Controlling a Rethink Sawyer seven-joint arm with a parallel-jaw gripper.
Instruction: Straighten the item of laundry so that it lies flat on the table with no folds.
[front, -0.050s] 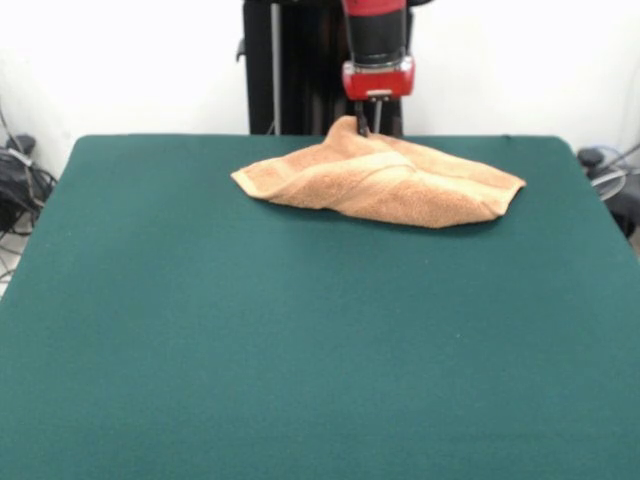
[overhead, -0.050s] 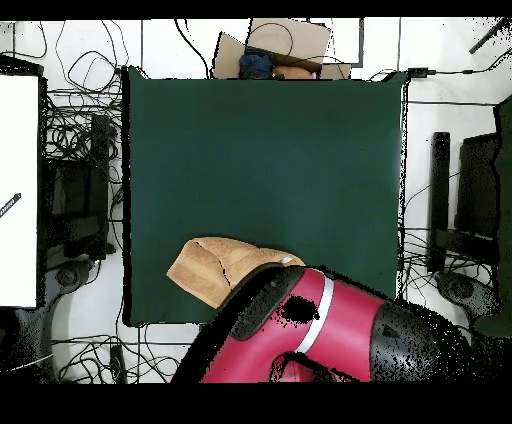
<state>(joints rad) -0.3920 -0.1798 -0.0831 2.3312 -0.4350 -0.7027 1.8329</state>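
Table (front, -0.050s: 200, 330): towel (front, -0.050s: 390, 180) peaked at gripper (front, -0.050s: 368, 128).

One towel (front, -0.050s: 385, 180), one table (front, -0.050s: 300, 340)

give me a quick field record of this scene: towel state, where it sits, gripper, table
towel: orange-tan terry, bunched and folded over itself, not flat
towel position: on the table near the robot's edge, one point lifted up toward the gripper
gripper: lowered at the towel's raised peak; open
arm: red and black, covers part of the towel in the overhead view
table: dark green top
task status: folds remain, straightening not done
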